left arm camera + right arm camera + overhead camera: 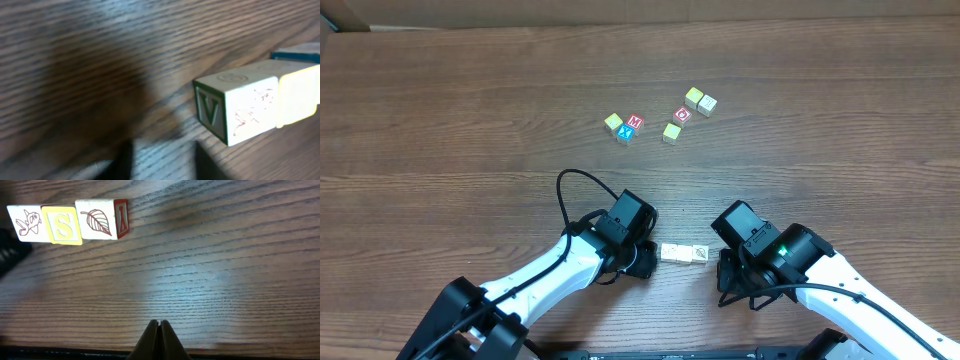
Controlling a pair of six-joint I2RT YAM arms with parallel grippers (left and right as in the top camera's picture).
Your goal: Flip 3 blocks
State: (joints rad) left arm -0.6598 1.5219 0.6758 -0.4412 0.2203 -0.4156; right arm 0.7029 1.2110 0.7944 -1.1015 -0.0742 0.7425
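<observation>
The three blocks [685, 254] were found lined up in a touching row on the bench [440, 130], with the yellow "S" block [61, 225] in the middle. The leaf block [100, 219] was pressed against one side of it and the block with a green "V" [235, 107] against the other. The left claw [161, 155] was held low just past the "V" end of the row, its jaws set moderately apart with only bare bench between them. It was judged to be placed there because the end block could be taken or tipped without disturbing its neighbours. The right claw [159, 330] was kept on the leaf side of the "S" block, set back toward the robot. It was pressed fully together and empty, presumably parked clear of the work. The red "M" cube [634, 122], blue "X" cube [625, 134] and red "O" cube [682, 114] lay well beyond the "S" block, untouched. No container was seen, and how many flips were done could not be told.
</observation>
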